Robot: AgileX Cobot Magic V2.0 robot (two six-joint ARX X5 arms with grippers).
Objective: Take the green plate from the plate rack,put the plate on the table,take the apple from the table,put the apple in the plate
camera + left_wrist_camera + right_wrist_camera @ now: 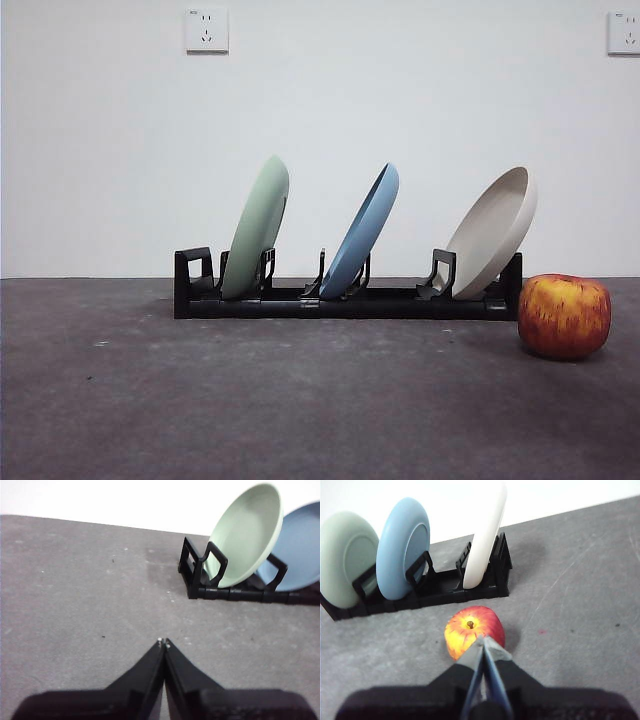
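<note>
The green plate [257,226] stands tilted in the left slot of the black plate rack [340,300]; it also shows in the left wrist view [245,535] and the right wrist view [345,557]. The red-yellow apple [564,315] sits on the grey table [300,400] just right of the rack. My left gripper [163,642] is shut and empty, above bare table well short of the rack's left end [200,575]. My right gripper [484,641] is shut and empty, just above and in front of the apple [470,630]. Neither arm shows in the front view.
A blue plate [362,228] stands in the rack's middle slot and a beige plate [492,230] in the right slot, next to the apple. A white wall with two sockets lies behind the table.
</note>
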